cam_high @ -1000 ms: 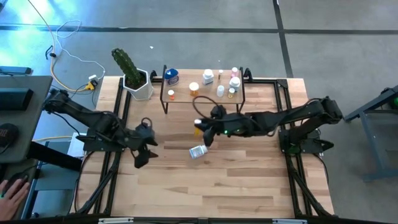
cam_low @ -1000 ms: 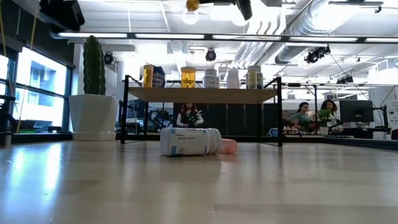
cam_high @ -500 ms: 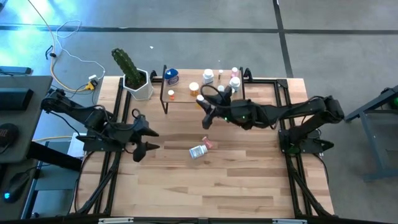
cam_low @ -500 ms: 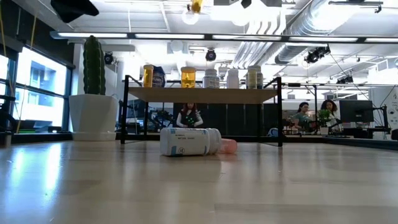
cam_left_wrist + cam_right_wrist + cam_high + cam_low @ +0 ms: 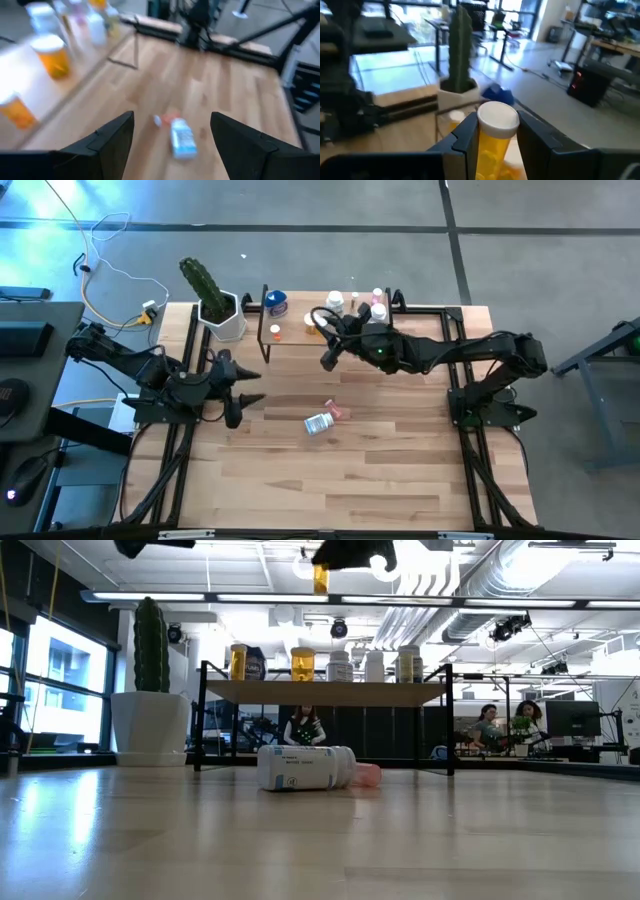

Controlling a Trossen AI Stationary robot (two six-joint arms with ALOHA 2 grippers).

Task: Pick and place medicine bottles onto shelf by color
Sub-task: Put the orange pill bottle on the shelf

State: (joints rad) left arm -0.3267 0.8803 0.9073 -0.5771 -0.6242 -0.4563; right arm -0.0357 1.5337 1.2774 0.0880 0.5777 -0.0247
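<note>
My right gripper (image 5: 325, 325) reaches over the shelf (image 5: 300, 340), a light-wood board on black legs, and is shut on an orange bottle (image 5: 496, 145) with a white cap. Several white, orange and pink bottles and a blue one (image 5: 275, 303) stand on the shelf. A white labelled bottle (image 5: 318, 423) lies on its side on the tabletop with a small pink bottle (image 5: 335, 412) beside it; both also show in the left wrist view, white bottle (image 5: 183, 140) and pink bottle (image 5: 168, 119). My left gripper (image 5: 245, 385) hangs open over the table's left part, apart from everything. My right gripper pinches the orange bottle between its two fingers (image 5: 465, 135), on the sides of its body just below the white cap (image 5: 497, 118). The arm reaches in from the table's right. The bottle stands upright, lifted clear, high above the shelf board in the low view (image 5: 320, 578).
A green cactus in a white pot (image 5: 222, 315) stands at the table's far left corner beside the shelf. Black frame rails (image 5: 470, 450) run along the left and right table edges. Bare wood lies toward the near edge. People sit at desks in the room behind (image 5: 487, 725).
My right gripper has carried the orange bottle from over the table's middle toward the far edge, and it is now over the shelf. My left gripper has moved toward the far edge and turned toward the table's right. The lying bottles have not moved.
</note>
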